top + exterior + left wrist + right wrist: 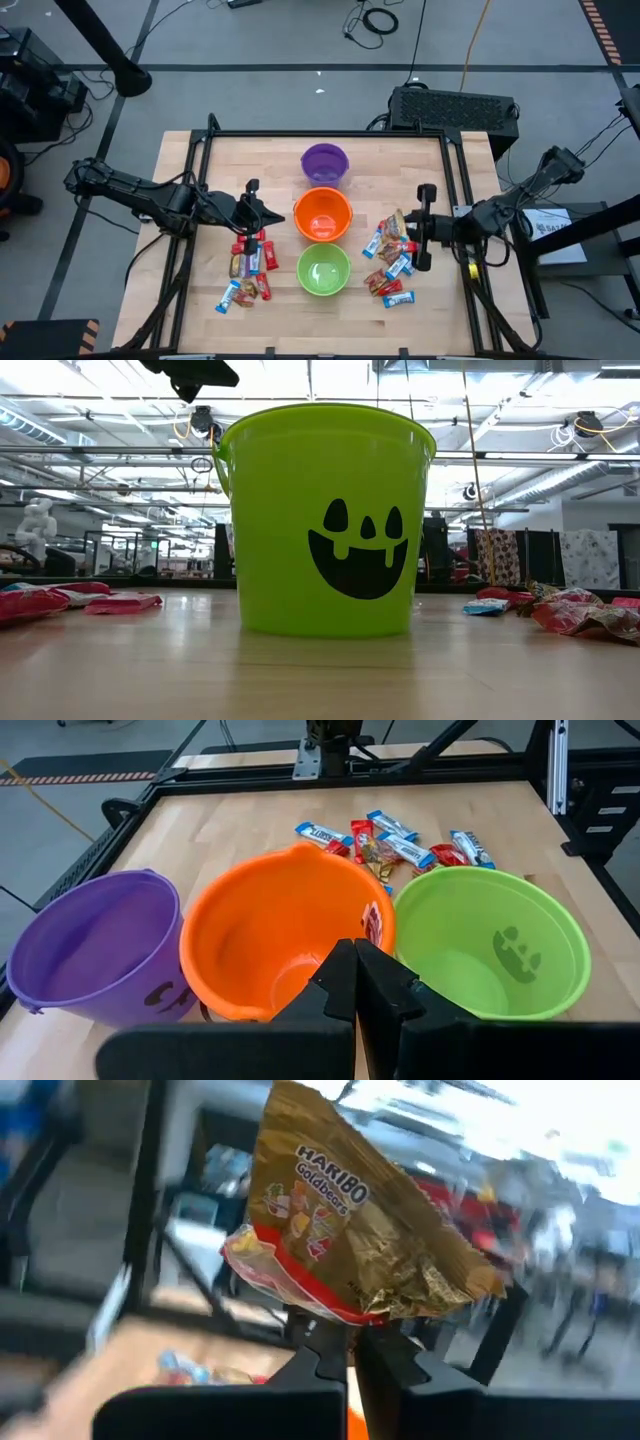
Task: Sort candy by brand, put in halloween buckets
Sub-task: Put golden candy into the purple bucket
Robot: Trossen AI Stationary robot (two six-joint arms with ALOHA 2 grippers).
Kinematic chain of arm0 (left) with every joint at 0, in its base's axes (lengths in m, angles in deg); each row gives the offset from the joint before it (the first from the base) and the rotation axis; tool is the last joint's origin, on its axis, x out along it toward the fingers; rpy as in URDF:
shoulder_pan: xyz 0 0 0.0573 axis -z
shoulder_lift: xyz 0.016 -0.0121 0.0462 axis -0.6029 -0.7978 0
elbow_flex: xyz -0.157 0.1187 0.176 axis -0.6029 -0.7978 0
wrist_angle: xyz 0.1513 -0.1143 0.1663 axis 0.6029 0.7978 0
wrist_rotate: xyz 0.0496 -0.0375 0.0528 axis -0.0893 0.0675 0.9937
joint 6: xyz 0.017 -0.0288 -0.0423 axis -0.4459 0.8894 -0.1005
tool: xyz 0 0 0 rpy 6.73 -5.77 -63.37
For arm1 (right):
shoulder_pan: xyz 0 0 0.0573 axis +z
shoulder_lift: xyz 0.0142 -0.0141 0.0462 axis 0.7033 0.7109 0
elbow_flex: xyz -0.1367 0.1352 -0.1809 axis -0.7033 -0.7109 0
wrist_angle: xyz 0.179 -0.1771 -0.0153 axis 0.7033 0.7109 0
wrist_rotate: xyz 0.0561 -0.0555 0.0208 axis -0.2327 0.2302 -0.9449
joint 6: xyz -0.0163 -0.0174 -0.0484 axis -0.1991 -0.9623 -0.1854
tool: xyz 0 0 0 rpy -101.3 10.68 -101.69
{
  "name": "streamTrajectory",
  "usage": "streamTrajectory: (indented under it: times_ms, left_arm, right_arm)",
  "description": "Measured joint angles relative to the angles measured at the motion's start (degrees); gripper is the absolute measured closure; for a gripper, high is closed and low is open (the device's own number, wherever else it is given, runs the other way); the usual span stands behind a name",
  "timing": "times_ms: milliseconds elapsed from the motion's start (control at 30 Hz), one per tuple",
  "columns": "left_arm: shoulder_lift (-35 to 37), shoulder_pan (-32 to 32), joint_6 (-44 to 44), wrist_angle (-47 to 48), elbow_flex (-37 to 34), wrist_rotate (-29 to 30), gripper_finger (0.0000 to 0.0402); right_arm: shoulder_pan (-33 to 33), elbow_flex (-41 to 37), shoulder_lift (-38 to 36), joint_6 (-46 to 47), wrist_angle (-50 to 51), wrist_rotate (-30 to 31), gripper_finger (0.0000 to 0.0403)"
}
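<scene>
Three buckets stand in a row down the table's middle: purple point(324, 162), orange point(322, 214) and light green point(322, 268). Candy lies in two piles, one left of the buckets point(248, 268) and one right of them point(392, 268). My left gripper point(268, 213) hovers left of the orange bucket point(285, 935), shut, with nothing at its fingertips. My right gripper point(418, 232) is above the right pile, shut on a gold Haribo bag point(355, 1230). My left gripper is empty, coming from the table's left. The red bars lie on the table. My right gripper pinches the gold bag by its red-edged lower border point(330, 1312) between both fingers. The crumpled bag stands up past the fingertips, lifted clear of the table.
A black metal frame point(300, 133) runs around the wooden table top. The green bucket point(330, 520) shows a black pumpkin face toward the near edge. Bare wood lies on the near side point(300, 680) and in the far corners.
</scene>
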Motion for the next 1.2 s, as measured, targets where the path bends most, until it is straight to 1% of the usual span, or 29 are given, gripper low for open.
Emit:
streamTrajectory:
  times_ms: [67,133,267,467,733,833,1067,1200]
  left_arm:
    - [0.0,0.0,0.03,0.0,0.0,0.0,0.04]
    - [0.0,0.0,0.02,-0.06,0.0,0.08,0.04]
    - [0.0,0.0,0.02,-1.18,0.0,0.15,0.04]
    - [0.0,0.0,0.07,-1.49,0.0,0.15,0.04]
    - [0.0,0.0,0.0,-1.46,0.0,0.37,0.04]
    - [0.0,0.0,0.0,-1.44,0.0,1.49,0.04]
    - [0.0,0.0,-0.02,-1.44,0.0,1.64,0.04]
    - [0.0,-0.02,-0.17,-1.47,0.0,1.66,0.04]
  right_arm:
    - [-1.24,0.0,-0.02,11.5,-0.23,3.6,0.0401]
    - [-2.49,0.0,-0.02,18.83,1.17,6.42,0.0401]
    - [-4.4,0.0,0.04,24.72,4.64,6.82,0.0401]
    - [-5.87,0.0,1.16,29.09,2.4,6.83,0.0401]
    - [-7.67,0.0,2.51,29.39,1.87,6.87,0.0401]
    - [-8.04,0.0,3.13,26.29,1.9,6.88,0.0401]
    - [-9.56,0.0,6.23,16.97,1.96,6.89,0.0401]
    - [-12.31,0.0,9.71,15.45,1.83,6.83,0.0401]
